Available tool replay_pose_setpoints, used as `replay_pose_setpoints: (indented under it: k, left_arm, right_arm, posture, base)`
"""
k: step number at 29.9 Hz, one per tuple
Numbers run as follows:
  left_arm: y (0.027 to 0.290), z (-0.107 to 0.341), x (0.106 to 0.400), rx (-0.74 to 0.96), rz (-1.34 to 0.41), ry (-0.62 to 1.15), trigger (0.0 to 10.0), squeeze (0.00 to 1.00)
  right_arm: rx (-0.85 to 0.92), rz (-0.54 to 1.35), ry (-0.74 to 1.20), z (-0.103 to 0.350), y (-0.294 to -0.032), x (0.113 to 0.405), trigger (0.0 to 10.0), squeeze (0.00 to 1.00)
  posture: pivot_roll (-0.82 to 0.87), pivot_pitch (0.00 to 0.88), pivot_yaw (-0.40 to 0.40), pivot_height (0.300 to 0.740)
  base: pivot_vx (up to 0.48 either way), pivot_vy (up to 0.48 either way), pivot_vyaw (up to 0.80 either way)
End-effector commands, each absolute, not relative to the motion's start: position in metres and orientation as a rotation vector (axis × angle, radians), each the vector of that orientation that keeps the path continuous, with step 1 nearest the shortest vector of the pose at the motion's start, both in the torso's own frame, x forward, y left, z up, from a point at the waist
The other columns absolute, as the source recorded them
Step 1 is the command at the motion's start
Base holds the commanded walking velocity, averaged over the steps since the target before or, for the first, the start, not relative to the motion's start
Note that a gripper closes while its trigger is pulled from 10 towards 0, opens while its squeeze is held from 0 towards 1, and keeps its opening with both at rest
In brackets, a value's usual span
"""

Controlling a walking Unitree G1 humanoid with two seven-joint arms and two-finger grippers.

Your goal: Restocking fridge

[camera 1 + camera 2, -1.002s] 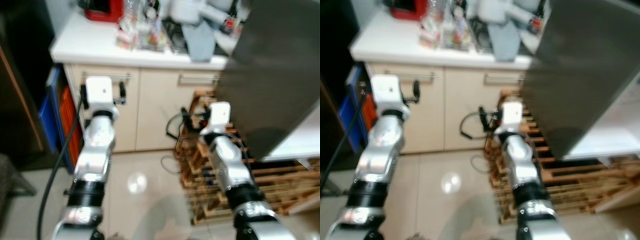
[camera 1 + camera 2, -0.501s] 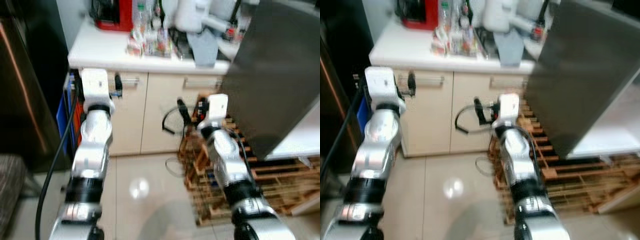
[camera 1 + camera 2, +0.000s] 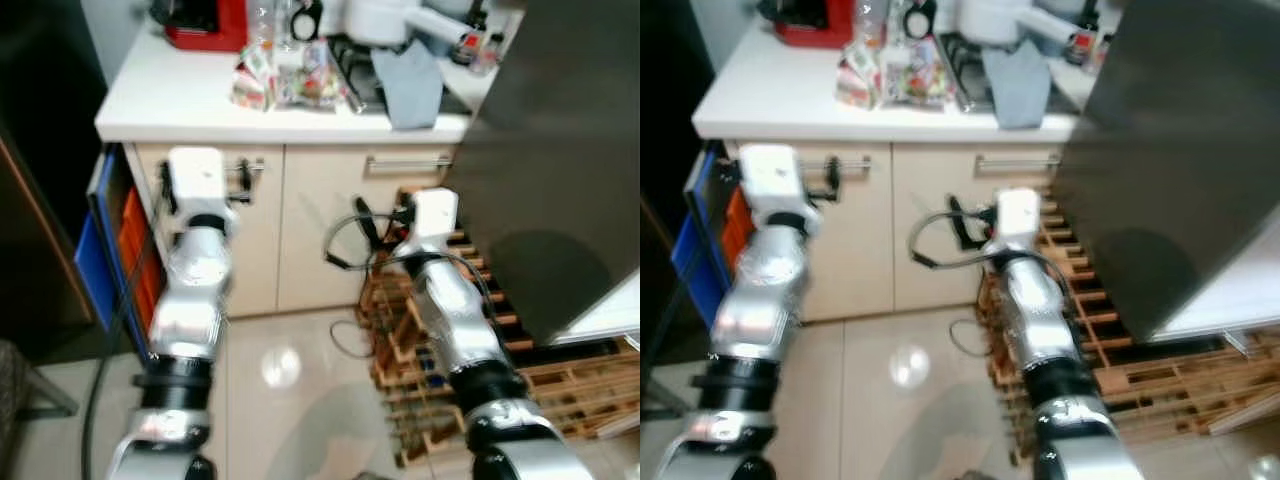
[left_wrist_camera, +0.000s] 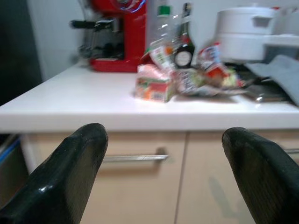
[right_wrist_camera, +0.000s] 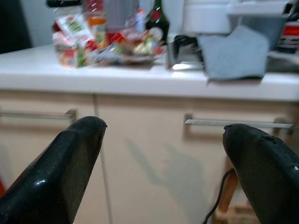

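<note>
Groceries (image 3: 285, 75) sit on the white counter (image 3: 170, 95) ahead, nearer centre than half a second ago as the view shifted, while the left end effector (image 4: 161, 175) and right end effector (image 5: 163, 175) hang wide, empty, approaching.

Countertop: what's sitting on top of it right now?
On the countertop: a red coffee machine, food packets, bottles, a white pot and a grey cloth. Whatever lies behind the packets is hidden.

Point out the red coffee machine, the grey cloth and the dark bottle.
red coffee machine (image 4: 122, 35), left wrist view, its body.
grey cloth (image 5: 232, 52), right wrist view, its middle.
dark bottle (image 4: 185, 50), left wrist view, its belly.
</note>
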State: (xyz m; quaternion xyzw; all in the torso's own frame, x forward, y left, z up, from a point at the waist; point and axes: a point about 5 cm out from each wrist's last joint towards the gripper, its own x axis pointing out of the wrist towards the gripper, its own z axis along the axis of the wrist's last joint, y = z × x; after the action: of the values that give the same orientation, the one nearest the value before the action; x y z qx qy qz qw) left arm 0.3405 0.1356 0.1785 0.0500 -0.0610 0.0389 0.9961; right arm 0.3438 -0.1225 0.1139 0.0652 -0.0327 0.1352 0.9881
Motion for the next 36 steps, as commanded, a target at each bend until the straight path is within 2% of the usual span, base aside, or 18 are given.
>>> replay_pose_setpoints:
  k: [1, 18, 24, 30, 36]
  left_arm:
    - [0.141, 0.186, 0.342, 0.107, 0.093, -0.149, 10.0, 0.0]
    - [0.153, 0.227, 0.349, 0.096, 0.144, -0.292, 10.0, 0.0]
    - [0.156, 0.285, 0.356, 0.12, 0.11, -0.467, 10.0, 0.0]
    - [0.145, 0.302, 0.374, 0.115, 0.02, -0.43, 10.0, 0.0]
    - [0.147, 0.305, 0.383, 0.112, 0.038, -0.375, 10.0, 0.0]
  right_arm:
    - [0.137, 0.294, -0.089, 0.121, -0.114, 0.346, 10.0, 0.0]
    - [0.14, 0.3, -0.1, 0.124, -0.112, 0.346, 10.0, 0.0]
    - [0.119, 0.319, -0.175, 0.143, -0.112, 0.341, 10.0, 0.0]
    - [0.141, 0.439, -0.188, 0.153, -0.091, 0.334, 10.0, 0.0]
    - [0.151, 0.518, -0.211, 0.165, -0.083, 0.328, 10.0, 0.0]
  posture:
    - [0.02, 0.0, -0.07, 0.74]
    - [0.02, 0.0, -0.071, 0.74]
    - [0.02, 0.0, -0.076, 0.74]
    - [-0.01, 0.0, -0.069, 0.74]
    - [-0.03, 0.0, -0.047, 0.74]
  base:
    - [0.48, 0.0, 0.0]
    - [0.48, 0.0, 0.0]
    - [0.48, 0.0, 0.0]
    - [0.48, 0.0, 0.0]
    - [0.462, 0.0, 0.0]
